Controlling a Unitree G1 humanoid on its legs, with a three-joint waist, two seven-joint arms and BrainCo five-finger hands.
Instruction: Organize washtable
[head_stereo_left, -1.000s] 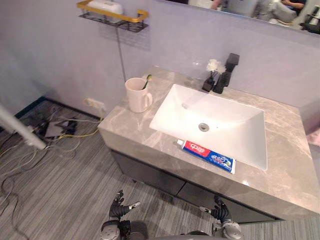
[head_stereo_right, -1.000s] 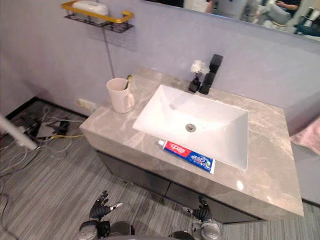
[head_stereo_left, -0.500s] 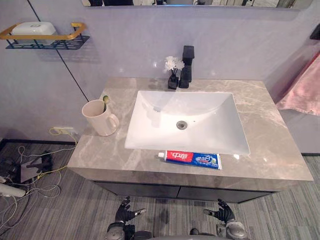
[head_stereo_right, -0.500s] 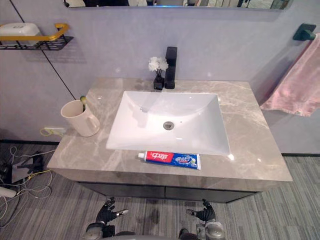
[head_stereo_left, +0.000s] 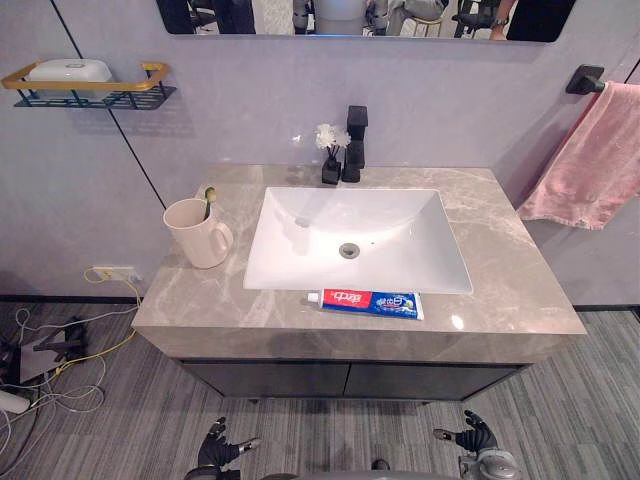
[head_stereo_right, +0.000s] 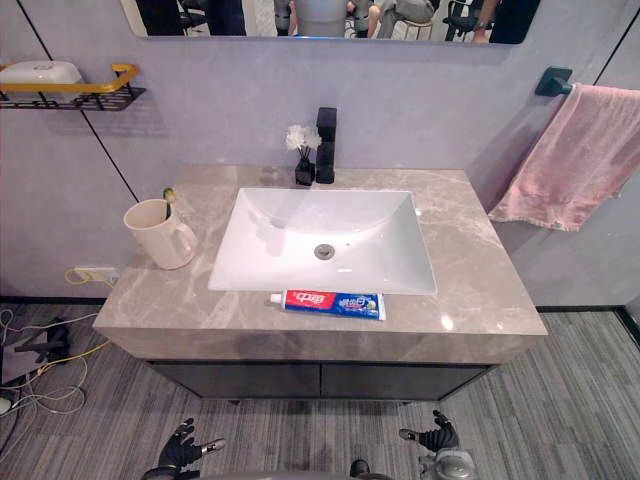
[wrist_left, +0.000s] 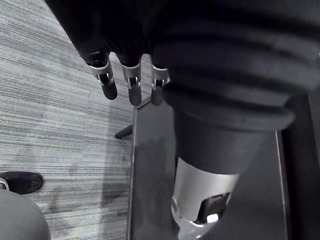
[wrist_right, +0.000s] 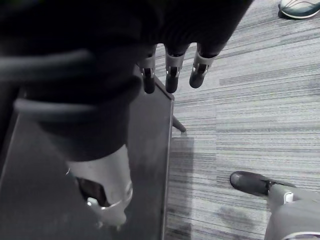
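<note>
A red, white and blue toothpaste tube (head_stereo_left: 365, 301) lies flat on the grey marble washtable (head_stereo_left: 500, 240), along the front rim of the white sink (head_stereo_left: 300, 250). At the table's left end stands a beige cup (head_stereo_left: 198, 233) with a toothbrush (head_stereo_left: 209, 194) upright in it. My left hand (head_stereo_left: 218, 446) and right hand (head_stereo_left: 474, 437) hang low in front of the dark cabinet, well below the tabletop. Both are open and hold nothing. In the wrist views the left hand's fingers (wrist_left: 131, 85) and the right hand's fingers (wrist_right: 171, 75) point slantwise down over the striped floor.
A black faucet (head_stereo_left: 355, 140) and a small black vase of white flowers (head_stereo_left: 329, 150) stand behind the sink. A gold-railed wall shelf (head_stereo_left: 85, 82) holds a white soap dish. A pink towel (head_stereo_left: 590, 160) hangs at the right. Cables (head_stereo_left: 50, 340) lie on the floor at the left.
The camera has swung round, so the washtable now sits square in front and the pink towel shows fully. Both hands stay low and open. Nothing on the table has moved.
</note>
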